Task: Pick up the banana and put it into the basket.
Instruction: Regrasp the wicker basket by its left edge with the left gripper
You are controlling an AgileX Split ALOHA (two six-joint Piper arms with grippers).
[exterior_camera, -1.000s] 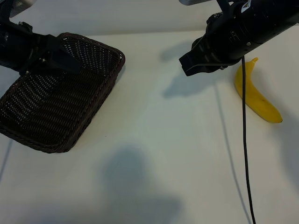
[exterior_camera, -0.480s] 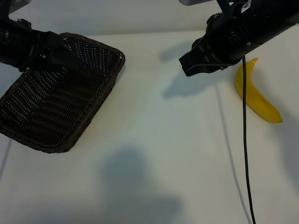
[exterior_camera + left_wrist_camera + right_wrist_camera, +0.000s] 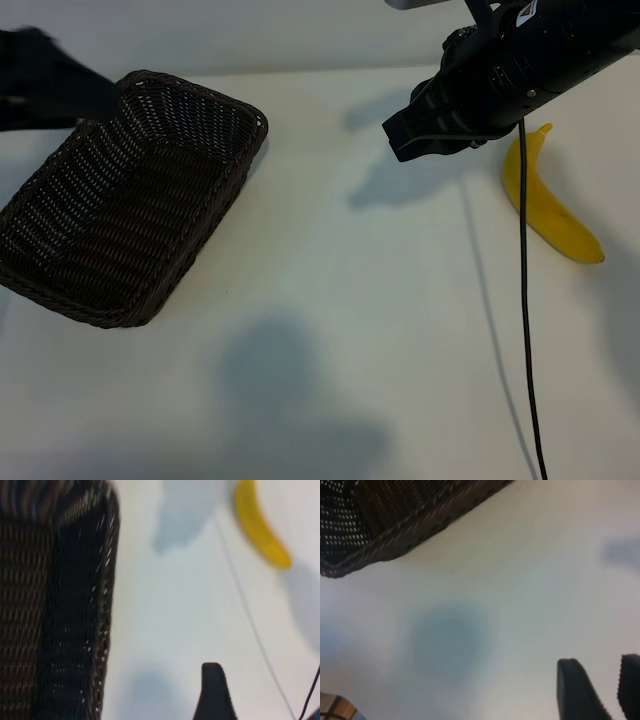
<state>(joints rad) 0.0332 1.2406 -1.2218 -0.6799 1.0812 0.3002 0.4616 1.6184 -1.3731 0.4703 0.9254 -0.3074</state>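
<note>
My right gripper (image 3: 405, 138) hangs above the table (image 3: 330, 300) at about one o'clock in the exterior view, its dark body reaching in from the upper right. Its two fingers (image 3: 577, 690) stand a narrow gap apart with only bare table showing between them, so I have hold of nothing.

The banana (image 3: 545, 205) lies flat on the table at about three o'clock, just beside and behind my right arm, its pale stem tip pointing toward twelve and its far end toward four. A thin black cable (image 3: 524, 330) drops from my right arm across the banana's near edge and runs down toward six.

The basket (image 3: 130, 200) sits at about nine to ten o'clock, well apart from the banana, its long side slanting from the upper corner near eleven down to eight. Nothing lies inside its woven floor.

My left gripper (image 3: 45, 90) shows as a dark blurred shape at ten o'clock, at the basket's far left rim. From my left wrist I see one finger (image 3: 215, 692) beside the basket's wall, with nothing gripped; how wide that gripper stands I cannot tell.
</note>
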